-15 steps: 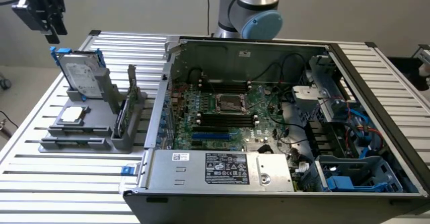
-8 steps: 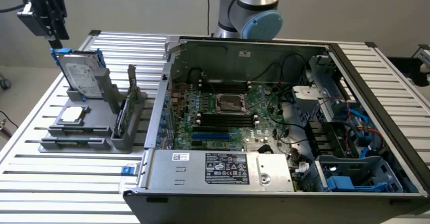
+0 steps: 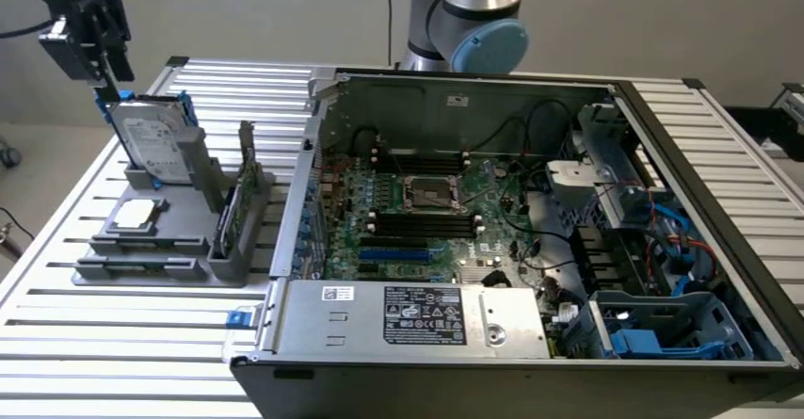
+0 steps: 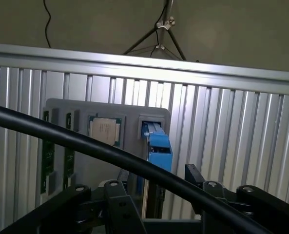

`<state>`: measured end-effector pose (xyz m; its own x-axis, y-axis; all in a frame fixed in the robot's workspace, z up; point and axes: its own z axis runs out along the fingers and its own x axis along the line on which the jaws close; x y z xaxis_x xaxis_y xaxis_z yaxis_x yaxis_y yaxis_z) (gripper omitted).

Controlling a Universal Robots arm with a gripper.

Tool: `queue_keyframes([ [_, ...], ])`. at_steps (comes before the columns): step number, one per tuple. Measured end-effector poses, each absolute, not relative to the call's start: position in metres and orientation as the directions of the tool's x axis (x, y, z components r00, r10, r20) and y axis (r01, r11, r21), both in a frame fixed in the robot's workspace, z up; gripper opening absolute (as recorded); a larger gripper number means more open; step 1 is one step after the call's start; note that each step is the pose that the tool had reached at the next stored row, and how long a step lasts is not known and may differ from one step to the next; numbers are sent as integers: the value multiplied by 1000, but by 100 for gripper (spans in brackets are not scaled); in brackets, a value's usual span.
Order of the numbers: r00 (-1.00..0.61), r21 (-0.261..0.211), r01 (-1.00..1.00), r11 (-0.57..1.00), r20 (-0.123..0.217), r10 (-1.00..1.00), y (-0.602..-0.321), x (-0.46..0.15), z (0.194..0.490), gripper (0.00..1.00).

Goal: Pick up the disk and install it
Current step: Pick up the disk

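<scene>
The disk (image 3: 153,143), a silver-grey drive with a white label in a blue carrier, stands upright in a slot of the grey holder (image 3: 157,249) at the exterior view's left. My gripper (image 3: 111,72) hangs just above the disk's top edge, apart from it. In the wrist view the carrier's blue edge (image 4: 158,146) rises out of the holder (image 4: 129,122) between my spread black fingers (image 4: 116,194); my gripper (image 4: 159,197) is open and holds nothing.
A small square chip (image 3: 134,214) and thin green cards (image 3: 228,217) also sit in the holder. The open computer case (image 3: 528,240) fills the slatted table's (image 3: 75,344) middle and right, with a blue drive bay (image 3: 643,341) at its front right. A black cable (image 4: 86,146) crosses the wrist view.
</scene>
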<state>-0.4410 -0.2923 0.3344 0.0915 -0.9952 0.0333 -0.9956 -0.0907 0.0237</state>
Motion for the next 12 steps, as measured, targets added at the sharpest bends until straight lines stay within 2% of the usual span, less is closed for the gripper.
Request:
queue_keyframes([
  [12, 62, 24, -998, -61, 33, -998, -292, -444, 313, 56],
])
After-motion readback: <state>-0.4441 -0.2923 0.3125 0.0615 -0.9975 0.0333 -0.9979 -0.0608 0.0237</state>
